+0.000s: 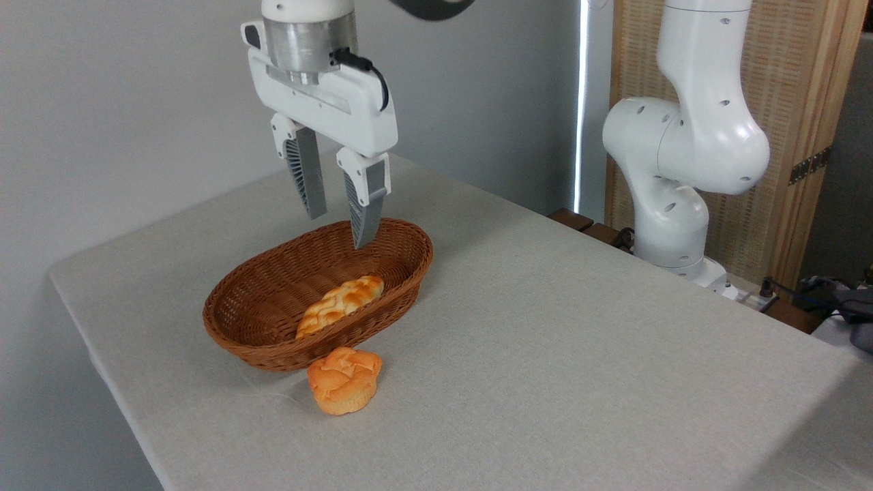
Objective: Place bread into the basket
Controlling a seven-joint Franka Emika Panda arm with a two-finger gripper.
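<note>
Brown wicker basket (273, 286) sat on grey cloth-covered table (545, 341), left of centre. Braided golden bread (339, 305) lay inside basket, along near-right wall, one pointed end toward far right. Pincer (339, 217) hung above basket's far rim, fingers (305, 174) spread apart, gripping nothing, tips pointing down, clear of bread. Small round orange bun (344, 379) stood on table just outside basket's near side. White arm base (672, 204) stood at far right table edge.
</note>
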